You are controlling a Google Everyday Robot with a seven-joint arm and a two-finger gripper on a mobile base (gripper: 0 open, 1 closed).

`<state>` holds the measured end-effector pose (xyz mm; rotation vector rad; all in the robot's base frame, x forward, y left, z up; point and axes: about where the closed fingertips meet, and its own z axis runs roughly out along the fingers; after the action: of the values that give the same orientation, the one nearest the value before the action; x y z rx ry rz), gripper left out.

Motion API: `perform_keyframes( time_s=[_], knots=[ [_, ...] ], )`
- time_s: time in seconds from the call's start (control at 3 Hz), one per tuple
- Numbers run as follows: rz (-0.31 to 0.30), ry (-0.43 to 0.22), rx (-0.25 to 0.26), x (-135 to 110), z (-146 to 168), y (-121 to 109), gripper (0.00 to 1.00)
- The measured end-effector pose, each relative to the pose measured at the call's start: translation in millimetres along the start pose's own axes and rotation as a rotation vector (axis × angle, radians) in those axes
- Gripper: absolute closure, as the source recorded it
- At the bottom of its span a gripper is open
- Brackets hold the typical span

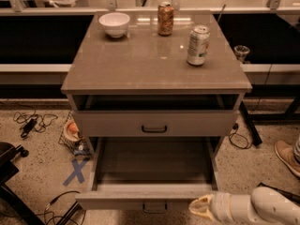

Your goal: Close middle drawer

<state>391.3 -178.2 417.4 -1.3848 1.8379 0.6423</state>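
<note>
The middle drawer (123, 201) is pulled far out of the grey-beige cabinet (154, 64), so its empty inside shows. Its flat front faces me at the bottom of the camera view, with a small dark handle (154, 208) at the centre. Above it, the top drawer (187, 123) stands slightly out, with a dark gap over its front. My gripper (199, 209), pale on a white arm, reaches in from the lower right. It sits right at the right end of the middle drawer's front, at the front's height.
On the cabinet top stand a white bowl (114, 24), a brown can (165, 18) and a green-white can (198, 45). On the floor are cables (30, 123), a blue X mark (75, 171), a dark stand (9, 172) at left and a person's shoe (286, 156) at right.
</note>
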Motion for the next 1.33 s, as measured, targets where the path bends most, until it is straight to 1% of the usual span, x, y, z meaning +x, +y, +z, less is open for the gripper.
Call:
perform_keyframes(
  time_s=[0.33, 0.67, 1.0, 1.33],
  knots=[
    [-0.002, 0.004, 0.004, -3.3, 5.8, -6.7, 1.00],
    [0.005, 0.022, 0.019, -22.5, 33.5, -55.0, 1.00],
    [0.010, 0.033, 0.029, -34.9, 50.6, -83.5, 1.00],
    [0.012, 0.040, 0.042, -54.3, 68.6, -122.9, 1.00]
  ],
)
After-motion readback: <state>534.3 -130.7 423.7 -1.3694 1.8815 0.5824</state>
